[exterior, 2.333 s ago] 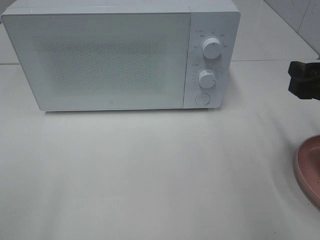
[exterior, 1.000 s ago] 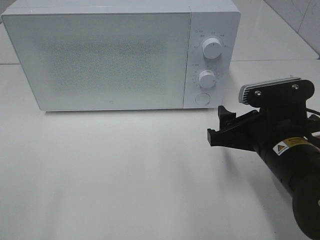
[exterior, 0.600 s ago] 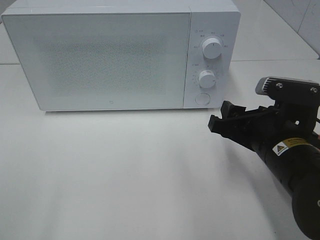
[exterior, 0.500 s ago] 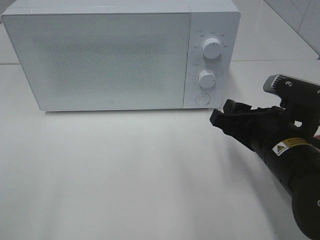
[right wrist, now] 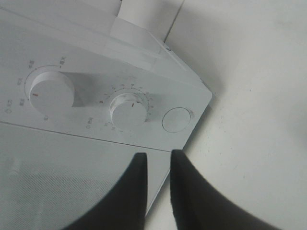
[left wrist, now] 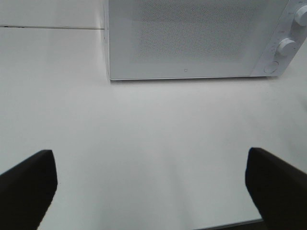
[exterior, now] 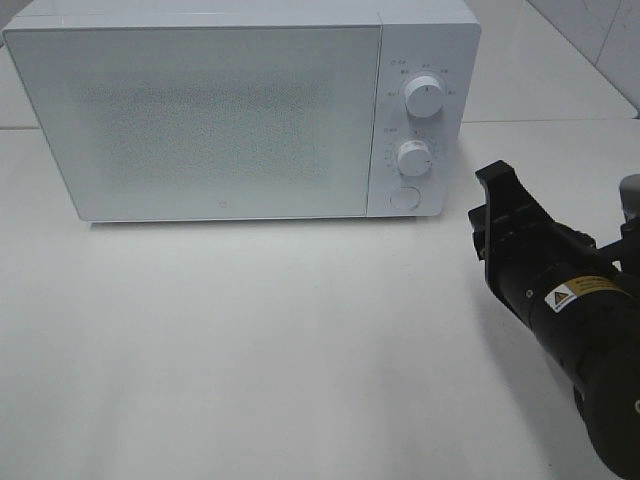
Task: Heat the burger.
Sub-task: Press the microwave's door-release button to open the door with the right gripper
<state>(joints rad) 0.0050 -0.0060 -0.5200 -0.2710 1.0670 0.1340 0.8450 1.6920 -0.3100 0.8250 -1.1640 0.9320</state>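
Though off-frame overhead, left hand (left wrist: 153, 187) agape

White microwave (exterior: 240, 110), door speckled grey — black right tool (exterior: 497, 180) — pale off-white table (exterior: 250, 350)

The right gripper (right wrist: 158, 155) rises from the bottom centre of the frame. Its two dark fingers (right wrist: 125, 201) stand almost together, with a slim gap and nothing between them. Beyond them a white microwave (right wrist: 139, 52) lies tilted across the left half, showing a large knob (right wrist: 50, 93), a smaller knob (right wrist: 127, 109) and a round button (right wrist: 176, 119) in a row. Its speckled door (right wrist: 43, 182) fills the lower left, and pale surface (right wrist: 254, 96) fills the right.
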